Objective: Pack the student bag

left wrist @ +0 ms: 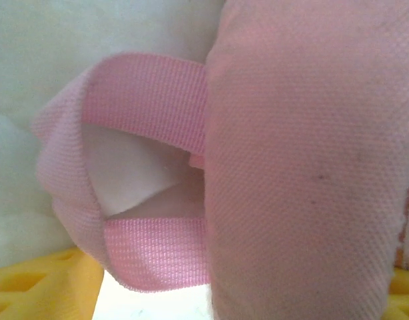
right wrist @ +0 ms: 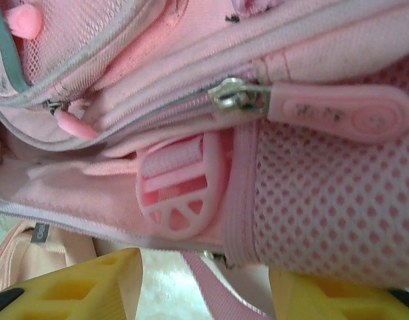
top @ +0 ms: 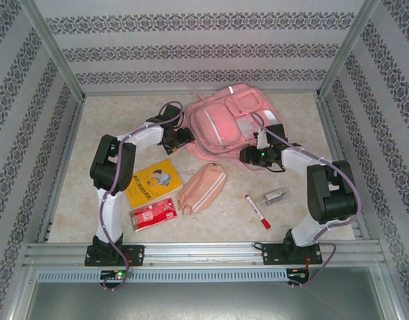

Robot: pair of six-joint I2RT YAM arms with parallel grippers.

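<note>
A: Where is the student bag [top: 228, 123] lying?

B: In the upper middle of the overhead frame, on the surface [top: 218, 223]. My left gripper [top: 183, 138] is standing spread at its left edge; the wrist view is adding a webbing loop [left wrist: 144, 100] ahead of my parted fingers [left wrist: 31, 287]. My right gripper [top: 261, 143] is hanging unclenched at its lower right edge, its camera showing a zip pull [right wrist: 338, 110].

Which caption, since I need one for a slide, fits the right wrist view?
Right gripper at the pink backpack: zipper pull, buckle and mesh pocket up close.
</note>
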